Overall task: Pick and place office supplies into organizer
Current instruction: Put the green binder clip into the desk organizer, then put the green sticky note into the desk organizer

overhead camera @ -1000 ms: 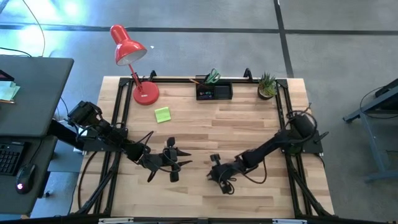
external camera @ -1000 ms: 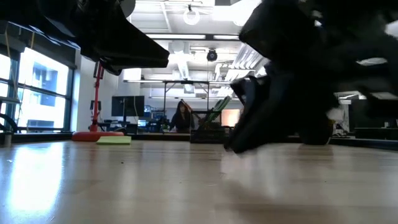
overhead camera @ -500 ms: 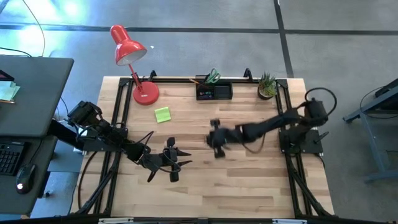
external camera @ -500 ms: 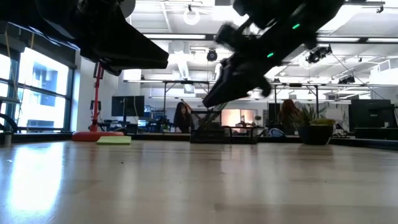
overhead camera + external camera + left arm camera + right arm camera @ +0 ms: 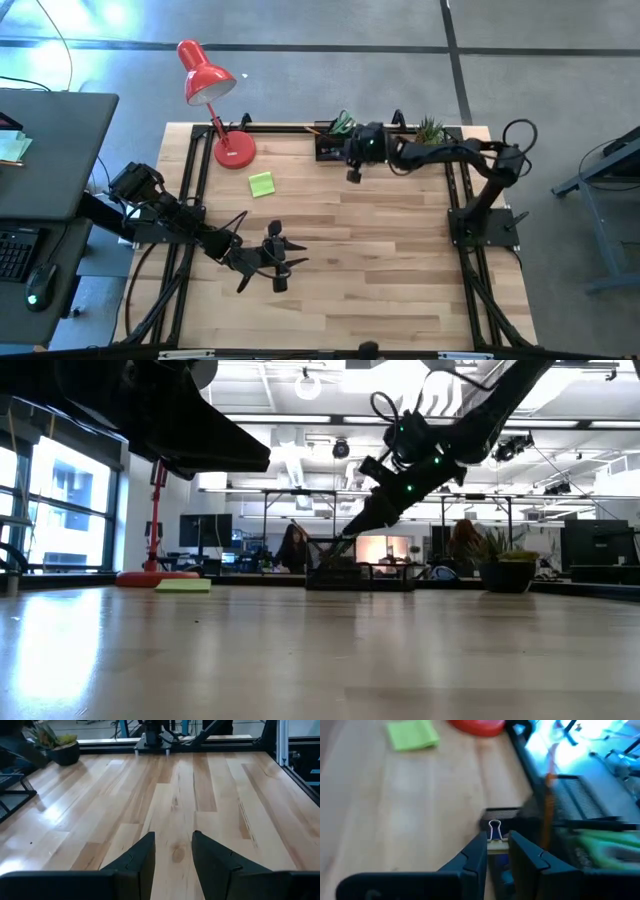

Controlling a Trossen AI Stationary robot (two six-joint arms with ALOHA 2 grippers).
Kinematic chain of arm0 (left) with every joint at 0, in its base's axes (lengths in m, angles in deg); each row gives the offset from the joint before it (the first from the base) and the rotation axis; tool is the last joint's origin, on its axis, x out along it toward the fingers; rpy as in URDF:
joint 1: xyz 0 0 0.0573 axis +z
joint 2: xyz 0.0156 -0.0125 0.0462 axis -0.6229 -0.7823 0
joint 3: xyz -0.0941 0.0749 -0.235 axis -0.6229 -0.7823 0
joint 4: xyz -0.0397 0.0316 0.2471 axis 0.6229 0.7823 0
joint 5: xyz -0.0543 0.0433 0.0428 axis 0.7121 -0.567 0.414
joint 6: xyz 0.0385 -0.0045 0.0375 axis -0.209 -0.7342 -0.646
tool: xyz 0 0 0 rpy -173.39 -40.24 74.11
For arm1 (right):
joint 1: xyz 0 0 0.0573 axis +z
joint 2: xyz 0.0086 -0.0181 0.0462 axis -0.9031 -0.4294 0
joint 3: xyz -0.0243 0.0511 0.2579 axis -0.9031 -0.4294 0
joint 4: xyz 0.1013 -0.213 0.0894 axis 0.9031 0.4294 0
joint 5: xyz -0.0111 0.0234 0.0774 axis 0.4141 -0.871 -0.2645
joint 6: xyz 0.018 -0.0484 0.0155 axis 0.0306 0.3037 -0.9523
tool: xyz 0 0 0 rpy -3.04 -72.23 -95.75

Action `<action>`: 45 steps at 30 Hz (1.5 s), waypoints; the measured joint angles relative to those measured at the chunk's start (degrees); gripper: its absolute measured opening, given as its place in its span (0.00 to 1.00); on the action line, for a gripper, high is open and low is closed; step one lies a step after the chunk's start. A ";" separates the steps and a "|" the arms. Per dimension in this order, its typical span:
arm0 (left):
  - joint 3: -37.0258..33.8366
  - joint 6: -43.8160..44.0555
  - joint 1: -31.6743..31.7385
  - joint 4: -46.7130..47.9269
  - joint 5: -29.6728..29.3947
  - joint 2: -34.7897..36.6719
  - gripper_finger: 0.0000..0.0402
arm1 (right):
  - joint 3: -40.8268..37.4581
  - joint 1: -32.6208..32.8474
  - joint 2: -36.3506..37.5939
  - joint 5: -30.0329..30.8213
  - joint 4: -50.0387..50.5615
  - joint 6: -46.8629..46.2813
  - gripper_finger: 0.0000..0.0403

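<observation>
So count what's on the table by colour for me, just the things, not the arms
Red: 1, the desk lamp
Lime green: 1, the sticky-note pad
Black: 1, the organizer
Green: 2, the scissors standing in the organizer and the potted plant
Total: 5

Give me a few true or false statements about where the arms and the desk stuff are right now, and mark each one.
1. The right claw is over the black organizer at the table's far edge. True.
2. The green sticky pad is inside the organizer. False: it lies on the wood near the red lamp.
3. The right claw holds a binder clip. True.
4. The left claw grips the scissors. False: it is empty, near the table's front; the scissors stand in the organizer.
</observation>
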 joint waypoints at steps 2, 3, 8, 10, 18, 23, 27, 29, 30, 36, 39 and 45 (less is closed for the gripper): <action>0.00 -0.44 0.00 -0.03 -0.52 -0.01 0.28 | 0.07 -1.97 -0.58 -1.88 -1.90 -0.01 0.15; 0.00 -0.82 0.03 -0.12 -0.88 -0.02 0.28 | 0.07 -2.64 -0.98 -2.74 -2.61 -0.02 0.16; 0.00 -1.87 0.04 -0.34 -2.30 0.00 0.28 | 2.95 -3.29 -5.66 -4.75 -3.91 0.15 0.17; -0.01 -2.02 0.04 -0.63 -2.39 0.00 0.28 | 5.51 -3.27 -8.00 -5.06 -1.67 0.69 0.17; 0.00 -2.74 0.04 -0.02 -2.24 0.00 0.28 | 13.25 -4.42 -11.42 -3.13 8.33 0.08 0.20; 0.00 -1.95 0.00 0.64 -1.59 -0.02 0.28 | 13.27 -4.38 -11.42 -3.14 8.17 -0.45 0.26; -0.02 -0.93 0.00 1.31 -1.52 0.00 0.28 | 13.22 -3.88 -11.42 -2.15 8.03 -1.72 0.31; -0.01 -0.35 0.00 1.29 -1.52 0.00 0.28 | 13.22 -3.88 -11.42 -2.21 7.62 -2.73 0.32; -0.02 -0.14 0.00 1.29 -1.52 -0.02 0.28 | 13.22 -3.88 -11.42 -2.31 7.49 -2.97 0.33; -0.01 0.10 0.00 1.22 -1.52 0.00 0.28 | 13.20 -3.89 -12.84 -1.51 2.30 -5.70 0.33; 0.00 0.10 0.00 0.95 -1.54 0.00 0.28 | 13.18 -3.99 -14.37 0.67 0.81 -6.28 0.33; -0.02 0.06 0.02 0.88 -1.56 0.00 0.28 | 13.14 -3.95 -17.27 5.91 -2.15 -6.48 0.33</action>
